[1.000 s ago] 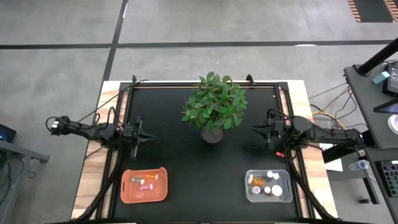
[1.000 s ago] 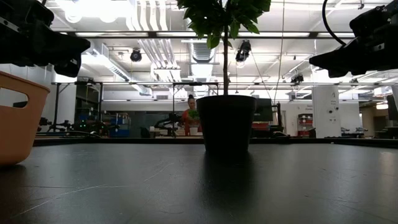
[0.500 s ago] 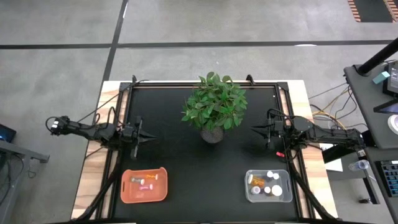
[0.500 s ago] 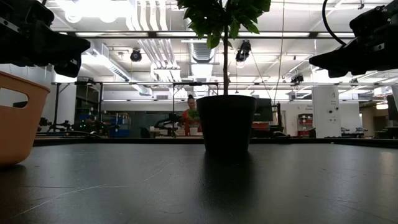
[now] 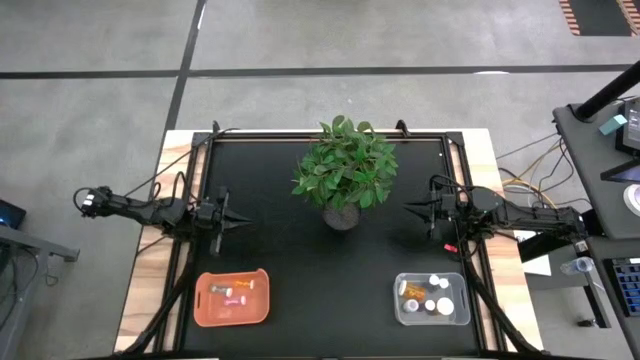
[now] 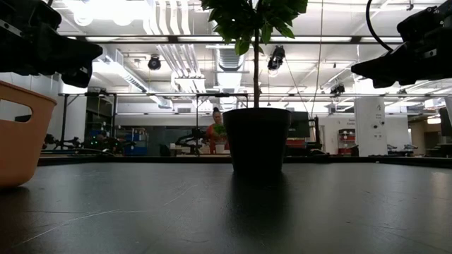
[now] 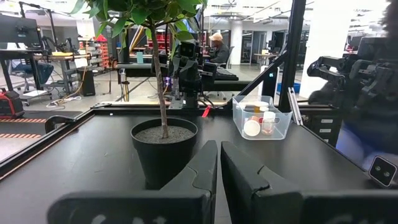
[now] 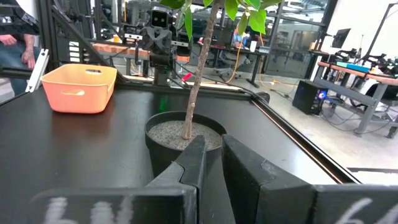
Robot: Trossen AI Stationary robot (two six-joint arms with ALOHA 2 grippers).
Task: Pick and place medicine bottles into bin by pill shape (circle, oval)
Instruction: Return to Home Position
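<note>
A: So, how far along are we?

B: Nearly done, we'd judge. The bottles [image 5: 429, 305] we can find all lie in bins. Some are in the orange bin [image 5: 256, 312], off to the side of the left gripper [image 5: 243, 222]. The rest are in the clear bin [image 5: 458, 318], off to the side of the right gripper [image 5: 408, 208]. We see none loose on the table [image 5: 300, 270]. Only parking the arms looks left.

A: And the grippers?

B: Both hover above the table, fingers drawn close together on nothing. Each points at the plant [image 5: 345, 170] ahead of it, which stands between them.

A: Which way do the bottles lie?

B: In the clear bin a few seem upright, caps up. One seems tipped over, its long axis running roughly toward the left gripper and its white cap facing it. In the orange bin they are too small for us to tell.
</note>
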